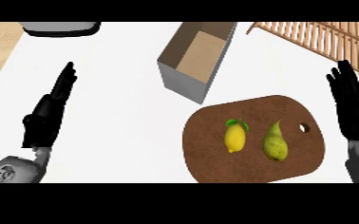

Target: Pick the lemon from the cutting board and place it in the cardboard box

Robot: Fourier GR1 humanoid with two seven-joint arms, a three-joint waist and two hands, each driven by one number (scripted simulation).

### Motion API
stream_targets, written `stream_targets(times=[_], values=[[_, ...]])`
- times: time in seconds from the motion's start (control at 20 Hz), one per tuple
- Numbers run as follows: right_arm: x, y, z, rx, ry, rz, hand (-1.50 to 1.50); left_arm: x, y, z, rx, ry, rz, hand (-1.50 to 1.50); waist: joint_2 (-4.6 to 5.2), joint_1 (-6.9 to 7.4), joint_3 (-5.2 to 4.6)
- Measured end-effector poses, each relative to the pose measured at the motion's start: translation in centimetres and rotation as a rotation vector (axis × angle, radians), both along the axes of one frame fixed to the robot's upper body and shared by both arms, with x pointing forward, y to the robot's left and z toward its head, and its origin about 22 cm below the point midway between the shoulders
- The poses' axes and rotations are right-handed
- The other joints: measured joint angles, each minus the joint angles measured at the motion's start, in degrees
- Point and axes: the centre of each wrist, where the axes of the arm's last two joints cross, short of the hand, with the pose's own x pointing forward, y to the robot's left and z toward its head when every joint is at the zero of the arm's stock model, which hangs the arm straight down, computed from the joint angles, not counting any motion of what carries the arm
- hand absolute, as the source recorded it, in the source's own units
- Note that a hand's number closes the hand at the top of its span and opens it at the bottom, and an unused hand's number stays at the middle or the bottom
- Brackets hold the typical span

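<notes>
A yellow lemon (235, 137) with a green leaf lies on the brown cutting board (210, 163), left of a green pear (275, 143). The open cardboard box (184, 83) stands behind the board, up and to the left of the lemon. My right hand (346, 102) shows at the right edge, fingers straight and up, beside the board's right end and apart from the fruit. At the left my left hand (48, 111) rests open over the white counter, far from the board.
A wooden slatted rack (316, 35) lies at the back right. A grey and dark appliance (60, 28) sits at the back left edge. White counter (119, 123) spreads between my left hand and the board.
</notes>
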Motion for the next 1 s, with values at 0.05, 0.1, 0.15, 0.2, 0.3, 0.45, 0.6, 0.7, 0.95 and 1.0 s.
stream_targets(times=[0.05, 0.1, 0.15, 0.2, 0.3, 0.45, 0.6, 0.7, 0.95, 1.0], values=[[-0.2, 0.5, -0.4, 0.003, 0.005, 0.004, -1.50, 0.2, 0.3, -0.1, 0.008, 0.011, 0.012, 0.00, -0.42, 0.05, -0.11], [-0.6, 1.3, -0.5, 0.006, 0.011, 0.022, -1.50, 0.2, 0.6, -0.4, 0.023, 0.020, 0.033, 0.00, -0.79, 0.07, -0.20], [-0.7, 1.9, -0.7, 0.008, 0.011, 0.042, -1.50, 0.1, 1.3, -0.5, 0.041, 0.034, 0.055, 0.00, -1.06, 0.17, -0.28], [-1.1, 3.2, -0.7, 0.015, 0.012, 0.072, -1.50, 0.2, 2.2, -0.5, 0.066, 0.048, 0.086, 0.00, -1.32, 0.05, -0.35], [-1.6, 5.8, -0.9, 0.025, 0.011, 0.128, -1.50, 0.0, 4.3, -0.7, 0.118, 0.069, 0.157, 0.00, -1.66, 0.32, -0.46], [-2.2, 3.7, -0.6, -0.360, 0.036, 0.226, -1.50, -0.3, 5.0, -1.2, 0.143, 0.103, 0.182, 0.00, -1.54, 2.08, -1.39], [-4.3, 4.9, -3.6, -0.446, 0.066, 0.265, -1.50, -0.3, 5.9, -1.6, 0.154, 0.137, 0.223, 0.00, -1.72, 1.30, -0.96], [-5.9, 5.9, -5.4, -0.381, 0.026, 0.275, -1.50, -0.4, 6.8, -1.6, 0.157, 0.150, 0.242, 0.00, -1.84, 0.82, -0.76], [-8.3, 4.3, -6.8, -0.360, -0.069, 0.348, -1.50, -0.8, 7.9, -2.3, 0.158, 0.165, 0.265, 0.00, -1.95, 0.42, -0.56], [-8.1, 4.3, -6.7, -0.393, -0.081, 0.357, -1.50, -0.7, 7.6, -2.5, 0.159, 0.167, 0.266, 0.00, -1.95, 0.40, -0.56]])
